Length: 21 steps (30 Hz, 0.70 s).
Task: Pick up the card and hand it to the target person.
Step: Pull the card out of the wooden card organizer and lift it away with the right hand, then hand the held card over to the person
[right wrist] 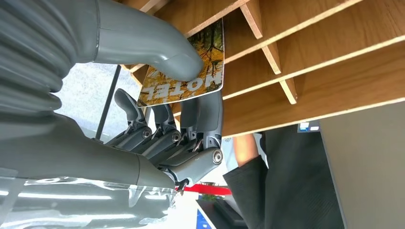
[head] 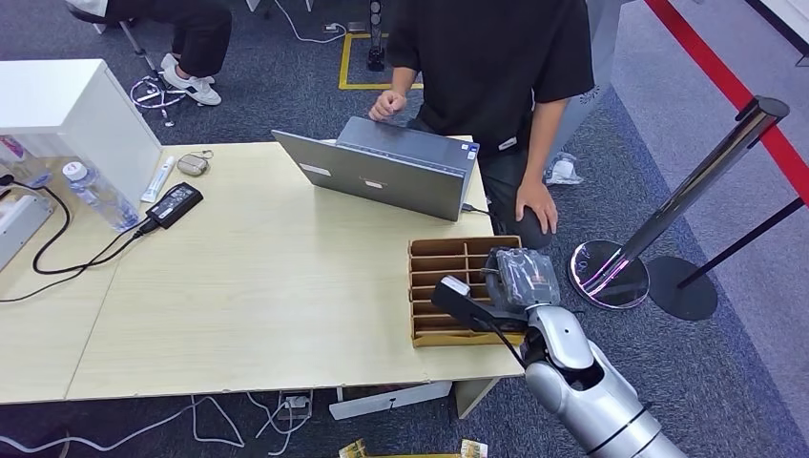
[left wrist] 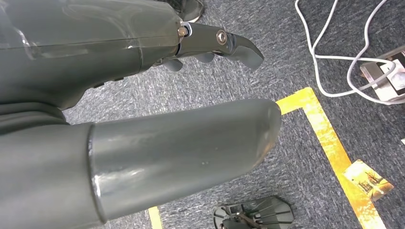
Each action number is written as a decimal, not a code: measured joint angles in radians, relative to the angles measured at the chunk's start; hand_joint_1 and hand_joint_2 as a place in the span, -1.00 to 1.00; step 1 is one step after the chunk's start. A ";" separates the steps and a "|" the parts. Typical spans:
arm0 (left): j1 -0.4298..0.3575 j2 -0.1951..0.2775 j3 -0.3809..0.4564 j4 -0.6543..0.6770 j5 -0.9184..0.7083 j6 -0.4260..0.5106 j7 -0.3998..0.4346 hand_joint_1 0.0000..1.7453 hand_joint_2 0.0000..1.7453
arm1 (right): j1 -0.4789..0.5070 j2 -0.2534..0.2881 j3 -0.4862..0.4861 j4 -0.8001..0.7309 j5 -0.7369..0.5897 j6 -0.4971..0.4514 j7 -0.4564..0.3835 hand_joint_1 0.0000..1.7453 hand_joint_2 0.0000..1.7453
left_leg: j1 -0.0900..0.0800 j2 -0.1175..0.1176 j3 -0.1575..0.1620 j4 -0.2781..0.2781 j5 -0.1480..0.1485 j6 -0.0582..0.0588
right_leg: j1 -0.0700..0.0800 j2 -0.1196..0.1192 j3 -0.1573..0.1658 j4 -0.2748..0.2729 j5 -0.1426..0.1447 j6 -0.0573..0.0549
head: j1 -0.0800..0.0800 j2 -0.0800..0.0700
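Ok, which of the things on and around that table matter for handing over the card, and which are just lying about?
Part of the job:
card, pinched by the right hand
wooden organiser
person behind the table

Just lying about:
laptop
power adapter
water bottle
stanchion

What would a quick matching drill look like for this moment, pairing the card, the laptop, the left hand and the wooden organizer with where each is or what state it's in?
Things:
1. card
2. laptop
3. left hand
4. wooden organizer

States or places:
A. hanging over the carpet floor, holding nothing
B. at the table's near right corner, by the right hand
C. pinched between thumb and fingers of the right hand
D. open on the table in front of the person

Pairs: 1-C, 2-D, 3-A, 4-B
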 joint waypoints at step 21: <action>0.005 0.000 0.000 0.000 0.006 0.000 -0.012 -1.00 -1.00 | -0.030 -0.078 -0.075 -0.254 0.033 -0.010 0.041 0.68 1.00 | 0.000 0.000 0.000 0.000 0.000 0.000 | 0.000 0.000 0.000 0.000 0.000 0.000 | 0.000 0.000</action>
